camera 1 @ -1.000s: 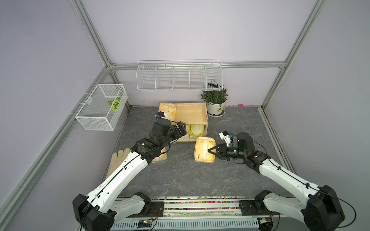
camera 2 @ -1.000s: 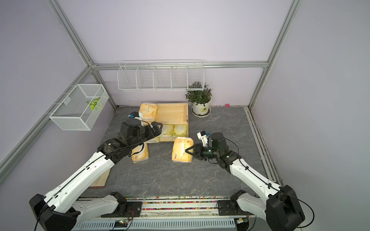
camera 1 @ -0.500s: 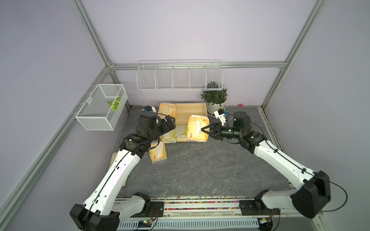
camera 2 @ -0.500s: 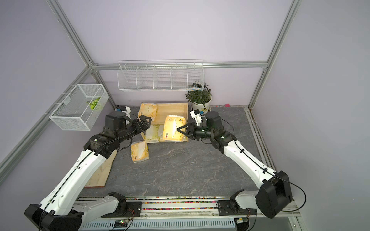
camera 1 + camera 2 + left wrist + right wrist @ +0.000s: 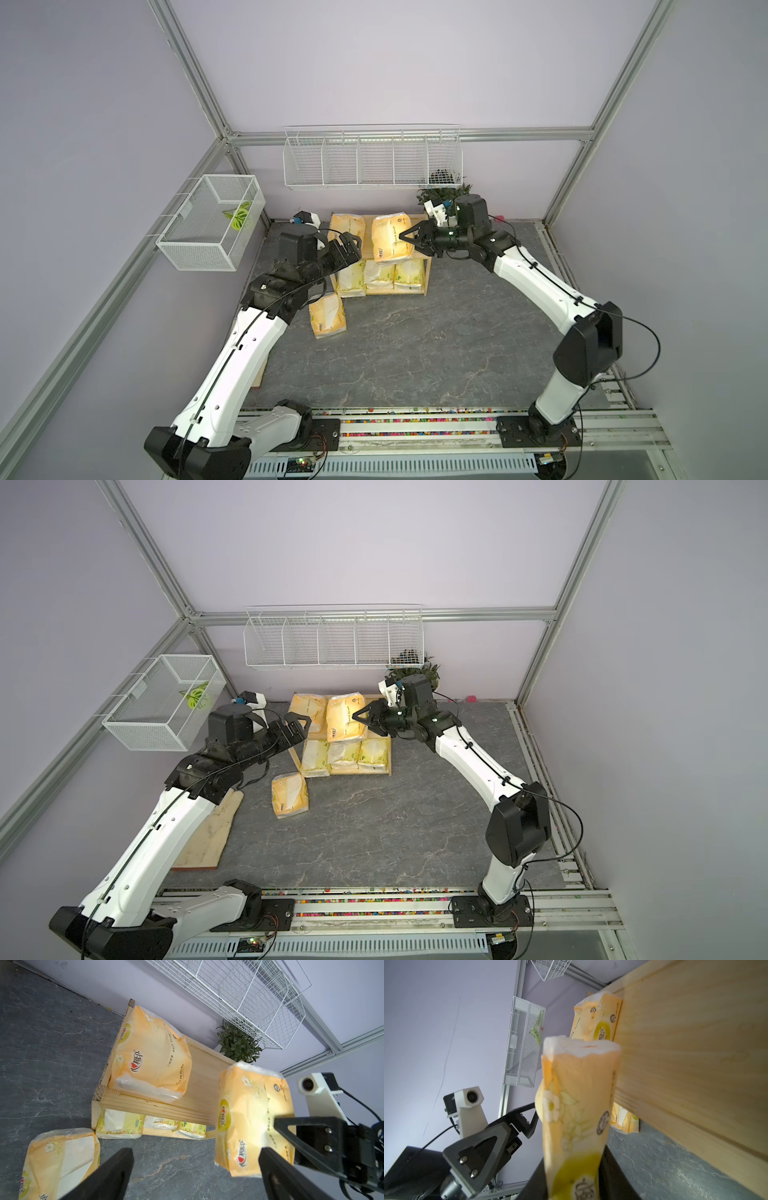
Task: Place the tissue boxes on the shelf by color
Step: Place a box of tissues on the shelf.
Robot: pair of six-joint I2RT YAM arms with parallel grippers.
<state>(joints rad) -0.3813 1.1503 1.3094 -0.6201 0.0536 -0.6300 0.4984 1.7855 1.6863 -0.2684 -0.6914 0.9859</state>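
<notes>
- The right gripper (image 5: 409, 245) squeezes one orange tissue pack (image 5: 388, 243) by its end, with a finger on each side of it.
- That held pack hangs over the top tray of the wooden shelf (image 5: 395, 292), toward the middle and right part of the tray. It is held roughly flat, broad side up. I cannot tell if it touches the wood.
- A second orange pack (image 5: 347, 228) lies on the left part of the top tray, just beside the held one.
- Three lemon-yellow packs (image 5: 379, 275) sit side by side on the bottom level of the shelf.
- A third orange pack (image 5: 327, 316) lies flat on the gray floor (image 5: 415, 353), in front of the shelf's left corner.
- The left gripper (image 5: 351, 247) is up in the air by the left end of the shelf. Its fingers (image 5: 110, 1174) are spread wide and hold nothing.
- A small green plant (image 5: 444, 193) stands behind the shelf, near the right arm.
</notes>
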